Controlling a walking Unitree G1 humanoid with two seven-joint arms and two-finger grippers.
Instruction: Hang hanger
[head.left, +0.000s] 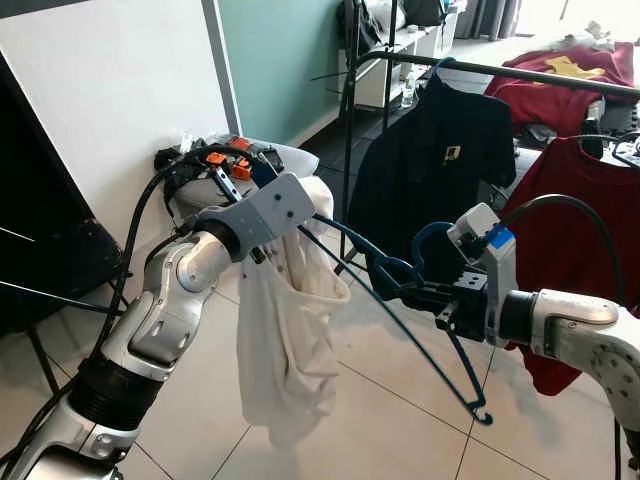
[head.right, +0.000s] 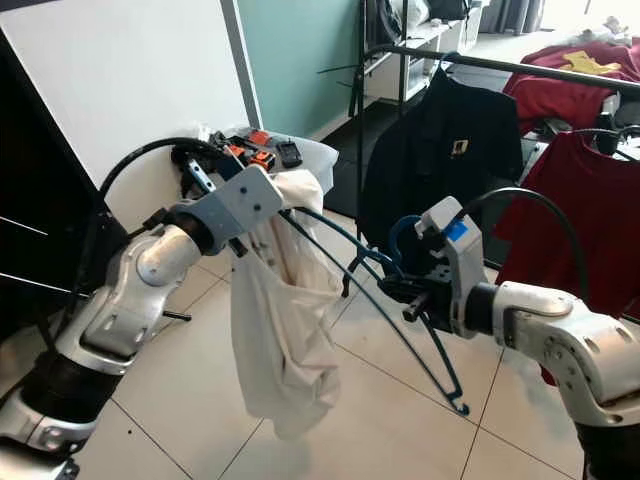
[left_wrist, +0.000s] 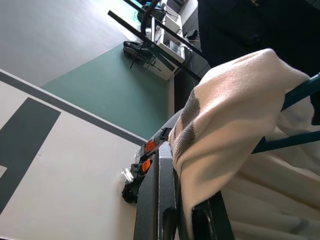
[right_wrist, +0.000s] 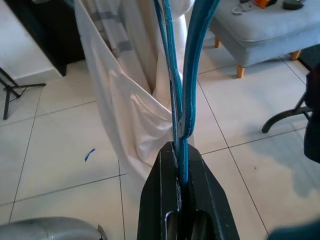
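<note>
White wall panel (head.left: 120, 90) with a teal wall beyond it on the left, pale tiled floor (head.left: 360, 420) below. Black metal clothes rail (head.left: 520, 72) across the back; a black polo shirt (head.left: 430, 170) and a dark red shirt (head.left: 575, 250) hang on it, right behind the work area, and another red garment (head.left: 570, 65) lies further back. Grey padded stool (right_wrist: 260, 30) by the wall, small orange and black items on top.

Cream knit garment (head.left: 285, 340), soft and limp, hangs from the left end of the blue hanger (head.left: 400, 310); the hanger is thin, curved plastic, held in mid-air between both arms, short of the rail.

Left gripper (left_wrist: 172, 210): fingers pinched on the garment at the hanger's left end. Right gripper (right_wrist: 181, 200): fingers clamped tight on the hanger by its hook, no gap visible.
</note>
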